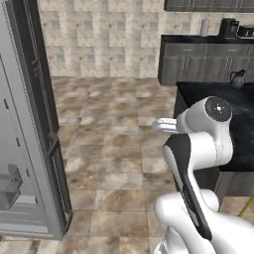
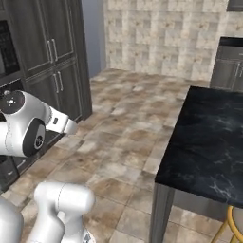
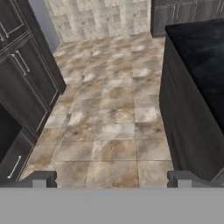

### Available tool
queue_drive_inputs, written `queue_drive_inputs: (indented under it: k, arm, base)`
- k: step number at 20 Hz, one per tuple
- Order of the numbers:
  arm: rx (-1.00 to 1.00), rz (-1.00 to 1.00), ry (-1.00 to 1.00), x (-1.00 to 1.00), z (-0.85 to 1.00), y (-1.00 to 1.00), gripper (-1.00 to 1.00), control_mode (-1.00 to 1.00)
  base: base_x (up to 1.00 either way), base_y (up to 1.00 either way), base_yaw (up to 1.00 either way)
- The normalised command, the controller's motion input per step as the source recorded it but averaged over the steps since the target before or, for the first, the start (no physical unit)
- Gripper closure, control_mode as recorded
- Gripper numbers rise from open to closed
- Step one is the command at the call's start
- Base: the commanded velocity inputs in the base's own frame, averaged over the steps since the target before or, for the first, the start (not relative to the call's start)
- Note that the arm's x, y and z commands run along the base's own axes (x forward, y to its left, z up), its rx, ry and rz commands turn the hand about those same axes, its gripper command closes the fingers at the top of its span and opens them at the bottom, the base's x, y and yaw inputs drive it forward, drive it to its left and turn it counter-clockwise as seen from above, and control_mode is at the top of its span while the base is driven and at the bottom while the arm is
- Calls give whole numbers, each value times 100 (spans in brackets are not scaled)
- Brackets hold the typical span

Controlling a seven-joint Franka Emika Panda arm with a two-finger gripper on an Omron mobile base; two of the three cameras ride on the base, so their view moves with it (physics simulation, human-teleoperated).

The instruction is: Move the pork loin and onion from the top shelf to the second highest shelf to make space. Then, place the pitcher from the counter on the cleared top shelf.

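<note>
The pitcher (image 1: 238,78), a dark glossy jug with a loop handle, stands on the far part of the black marbled counter (image 1: 244,130), to the right of my arm. That counter (image 2: 209,137) also runs down the right side of the right base view and of the hand view (image 3: 197,48). My gripper (image 3: 113,179) is open, its two fingertips (image 3: 43,178) wide apart with only floor tiles between them. It hangs over the floor, left of the counter and well short of the pitcher. The pork loin, the onion, the top shelf and the second highest shelf are out of view.
A grey fridge door (image 1: 30,149) stands open at the left with a door bin (image 1: 10,191). Dark tall cabinets (image 2: 52,61) line the left wall. A back counter (image 1: 198,59) carries a paper roll and an appliance. A yellow stool (image 2: 232,228) sits by the counter's near corner.
</note>
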Motion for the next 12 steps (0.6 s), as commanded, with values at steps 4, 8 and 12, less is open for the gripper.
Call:
queue_drive_inputs:
  k: [4, 8, 12]
  arm:
    - [0, 0, 0, 0, 0, 0, -100, 100]
    - [0, 0, 0, 0, 0, 0, -100, 100]
    - [0, 0, 0, 0, 0, 0, -100, 100]
  base:
    - [38, 0, -27]
    - [74, -1, -10]
    - [95, 0, 0]
